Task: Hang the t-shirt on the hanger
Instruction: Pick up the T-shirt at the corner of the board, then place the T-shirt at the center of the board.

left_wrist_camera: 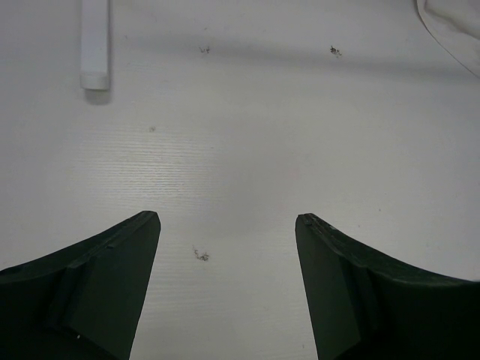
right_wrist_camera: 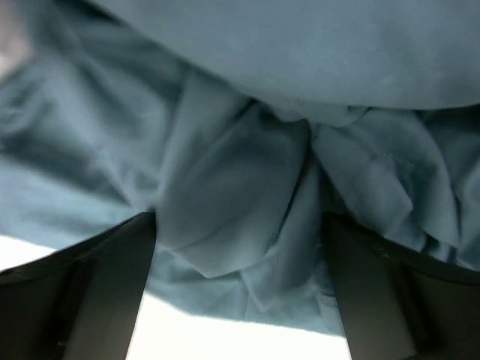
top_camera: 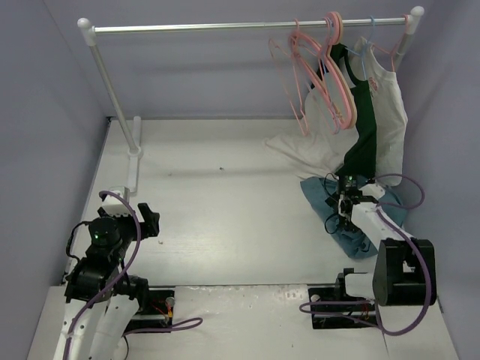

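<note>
Folds of t-shirt (right_wrist_camera: pixel 247 187) fill right wrist view; overhead alone shows hanger (top_camera: pixel 342 101).

The counter (top_camera: pixel 225 210) lies open across left and middle. Rightward, hangers (top_camera: pixel 334 26) and hanging garments (top_camera: pixel 365 142) crowd the rail (top_camera: pixel 225 28), the t-shirt (top_camera: pixel 315 193) heaped beneath

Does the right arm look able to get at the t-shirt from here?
Probably yes: the right end effector hangs open right at the crumpled t-shirt, with folds of it between its jaws and nothing in the way.
</note>
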